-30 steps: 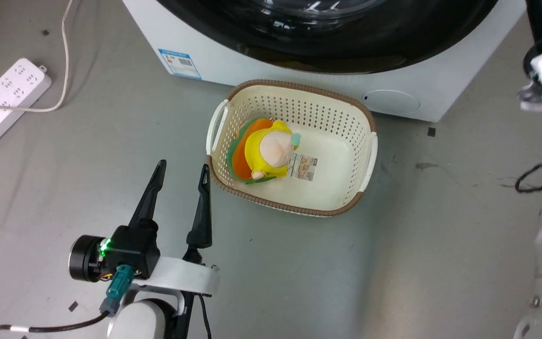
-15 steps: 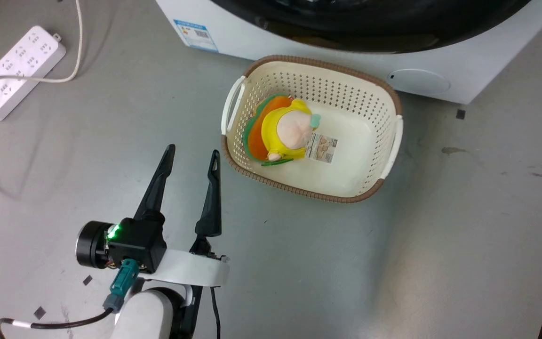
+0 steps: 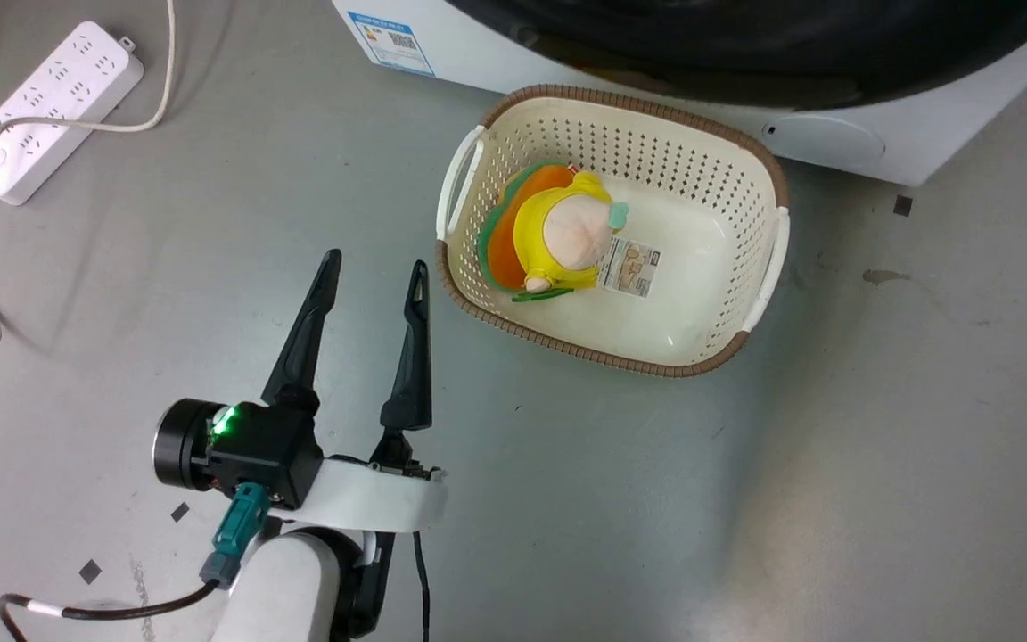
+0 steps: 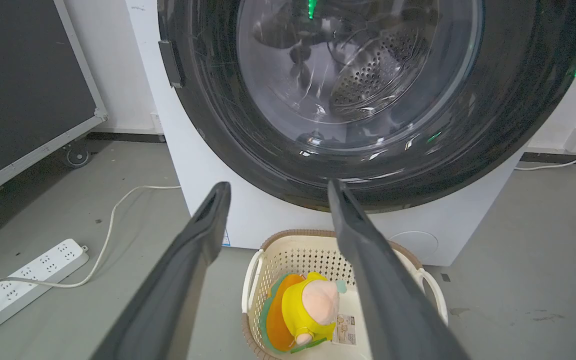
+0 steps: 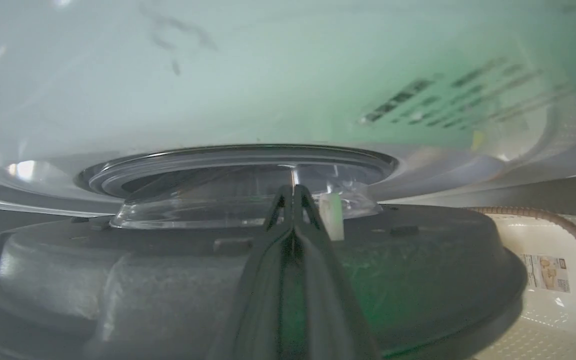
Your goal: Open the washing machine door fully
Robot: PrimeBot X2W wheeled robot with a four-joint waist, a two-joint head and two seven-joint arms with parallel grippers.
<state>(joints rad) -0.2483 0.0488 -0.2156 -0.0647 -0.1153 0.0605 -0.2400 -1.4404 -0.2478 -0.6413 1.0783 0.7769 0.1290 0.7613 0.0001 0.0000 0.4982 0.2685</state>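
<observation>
The washing machine door (image 4: 493, 125) has a wide glossy black rim around a bulging glass window (image 4: 348, 65), and its lower rim (image 3: 745, 53) runs along the top of the head view. It fronts the white washing machine (image 4: 168, 150). My left gripper (image 3: 373, 265) stands open over the bare floor, left of the basket and well short of the door; in its wrist view its fingers (image 4: 203, 235) point at the door's lower rim. In the right wrist view my right gripper (image 5: 293, 189) is shut, lying along the door's grey inner face (image 5: 118, 280) beside the glass bowl (image 5: 208, 210), under the white machine front (image 5: 218, 75).
A cream perforated basket (image 3: 768, 285) holding a yellow and orange plush toy (image 3: 558, 236) sits on the floor right before the machine. A white power strip (image 3: 50, 98) with its cable lies at the far left. A blue sticker (image 3: 390, 40) and round filter cap (image 3: 825, 138) mark the machine's front.
The head camera has turned, so the whole picture has shifted right and up. The right arm, at the right edge a second ago, has left the picture. My left gripper stays open.
</observation>
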